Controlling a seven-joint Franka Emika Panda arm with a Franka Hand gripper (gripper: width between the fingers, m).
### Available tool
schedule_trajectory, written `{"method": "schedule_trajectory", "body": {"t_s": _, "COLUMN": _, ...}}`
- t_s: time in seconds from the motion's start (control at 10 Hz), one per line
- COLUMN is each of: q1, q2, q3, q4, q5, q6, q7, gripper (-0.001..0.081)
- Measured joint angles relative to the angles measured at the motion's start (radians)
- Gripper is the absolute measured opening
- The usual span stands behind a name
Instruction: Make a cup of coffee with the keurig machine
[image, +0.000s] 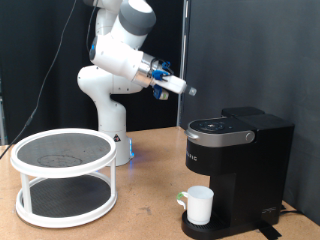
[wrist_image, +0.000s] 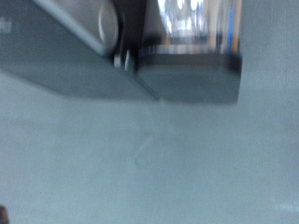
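Note:
The keurig machine (image: 238, 155) stands at the exterior view's right, black and boxy, with its top lid down. The cup (image: 200, 205), a white mug with a green handle, stands on the machine's drip tray under the spout. My gripper (image: 187, 88) is in the air, above the machine and a little to its left in the exterior view, touching nothing. Nothing shows between its fingers. The wrist view is blurred: it shows a dark boxy shape (wrist_image: 187, 75) over a grey surface, and the fingers do not show in it.
A white two-tier round rack (image: 63, 175) with dark mesh shelves stands on the wooden table (image: 150, 205) at the exterior view's left. The arm's white base (image: 112, 135) stands behind it. Black curtains hang behind.

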Motion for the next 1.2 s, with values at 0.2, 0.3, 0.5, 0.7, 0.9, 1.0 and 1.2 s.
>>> {"method": "schedule_trajectory", "body": {"t_s": 0.2, "q1": -0.001, "q2": -0.058, "q3": -0.022, "q4": 0.002, "q5": -0.001, "q6": -0.047, "q7": 0.052, "gripper": 0.0734}}
{"method": "schedule_trajectory", "body": {"t_s": 0.3, "q1": -0.001, "q2": -0.054, "q3": -0.021, "q4": 0.0, "q5": -0.001, "q6": -0.045, "q7": 0.049, "gripper": 0.0734}}
{"method": "schedule_trajectory", "body": {"t_s": 0.5, "q1": 0.0, "q2": -0.054, "q3": 0.013, "q4": 0.03, "q5": 0.022, "q6": 0.038, "q7": 0.018, "gripper": 0.0734}}
{"method": "schedule_trajectory", "body": {"t_s": 0.7, "q1": -0.008, "q2": -0.051, "q3": 0.1, "q4": 0.095, "q5": -0.108, "q6": 0.168, "q7": 0.056, "gripper": 0.0734}}
{"method": "schedule_trajectory", "body": {"t_s": 0.9, "q1": -0.037, "q2": -0.022, "q3": 0.175, "q4": 0.191, "q5": -0.375, "q6": 0.162, "q7": 0.157, "gripper": 0.0734}}
{"method": "schedule_trajectory", "body": {"t_s": 1.0, "q1": -0.045, "q2": 0.01, "q3": 0.196, "q4": 0.248, "q5": -0.501, "q6": 0.114, "q7": 0.175, "gripper": 0.0734}}
{"method": "schedule_trajectory", "body": {"t_s": 1.2, "q1": -0.051, "q2": 0.1, "q3": 0.214, "q4": 0.347, "q5": -0.584, "q6": 0.061, "q7": 0.207, "gripper": 0.0734}}
